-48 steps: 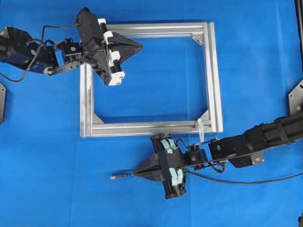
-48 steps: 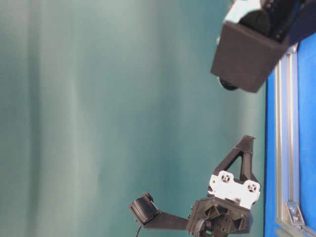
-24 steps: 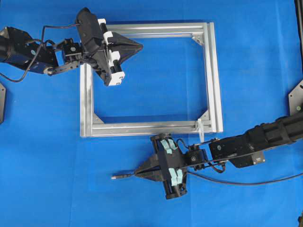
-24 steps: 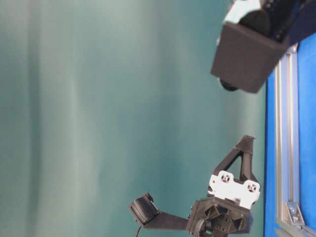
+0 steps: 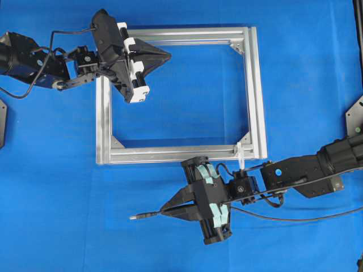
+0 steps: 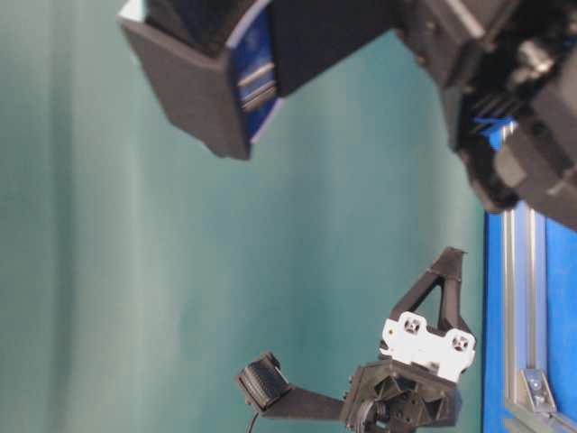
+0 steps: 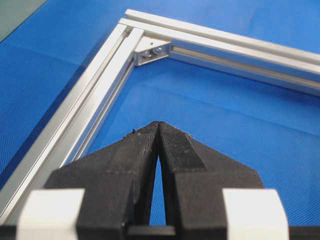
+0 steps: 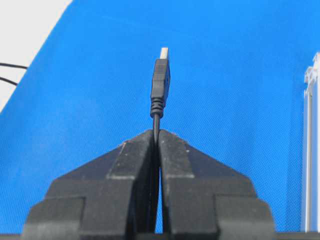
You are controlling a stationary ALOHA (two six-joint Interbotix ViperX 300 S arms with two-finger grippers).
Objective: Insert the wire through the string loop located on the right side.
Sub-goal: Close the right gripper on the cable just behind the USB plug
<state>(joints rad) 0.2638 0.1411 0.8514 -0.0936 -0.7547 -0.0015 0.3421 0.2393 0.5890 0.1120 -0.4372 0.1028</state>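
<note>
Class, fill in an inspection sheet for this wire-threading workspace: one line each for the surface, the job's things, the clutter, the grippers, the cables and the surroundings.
Surface: blue cloth, flat.
Job's things: wire trails off to the right edge, its plug tip pointing left beyond the fingers; string loop sits on the silver frame at the lower bar's right end, with no wire through it.
Clutter: nothing seen.
Grippers: right gripper shut on the wire just behind the plug, below the frame; left gripper shut, holding nothing, over the frame's top left corner.
Cables: short black cables on both arms.
Surroundings: teal backdrop in the table-level view.
</note>
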